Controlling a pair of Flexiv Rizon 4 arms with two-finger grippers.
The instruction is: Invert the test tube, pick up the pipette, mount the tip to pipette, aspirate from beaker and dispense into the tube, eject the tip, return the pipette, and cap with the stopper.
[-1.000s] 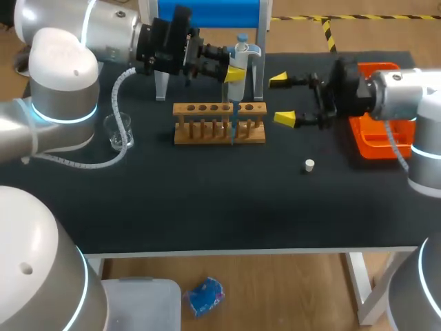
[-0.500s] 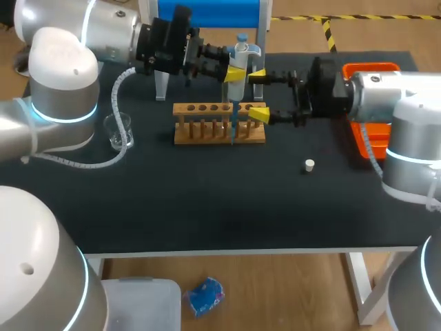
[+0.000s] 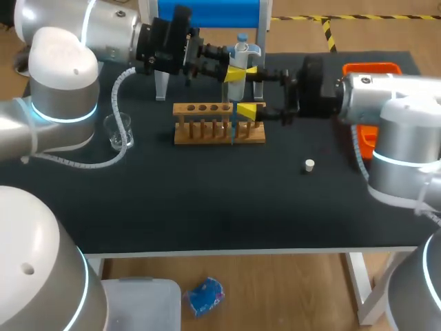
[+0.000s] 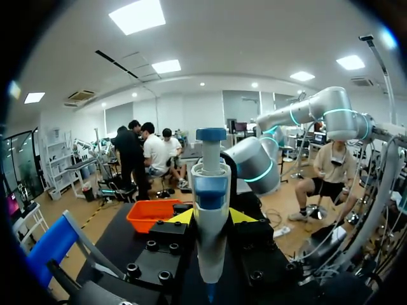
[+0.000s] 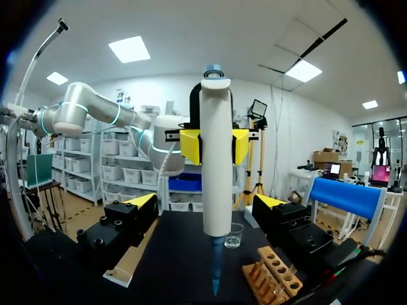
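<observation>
– Left fingers (image 5: pixel 189 146): what are they doing?
– They are clenching the pipette (image 3: pixel 238 61) from two sides, just under its head. The left gripper (image 3: pixel 233 73) is holding it upright above the rack (image 3: pixel 207 124).
– And the right fingers (image 5: pixel 141 202)?
– They are standing spread wide, one on each side of the pipette, touching it on neither side. The right gripper (image 3: pixel 248 90) is hovering at the rack's right end, facing the left gripper across the pipette.
– Where is the tip (image 5: pixel 216 270) pointing?
– It is pointing straight down, blue, and hanging in the air, clear of the rack's holes near that end. It is not entering a tube.
– What is lying farther out?
– The beaker (image 3: pixel 118 131) is standing left of the rack, well apart. The stopper (image 3: pixel 309 165) is lying on the table (image 3: pixel 207 207), in front of the right arm (image 3: pixel 386 103). The tray (image 3: pixel 365 134), orange, is sitting partly behind that arm.
</observation>
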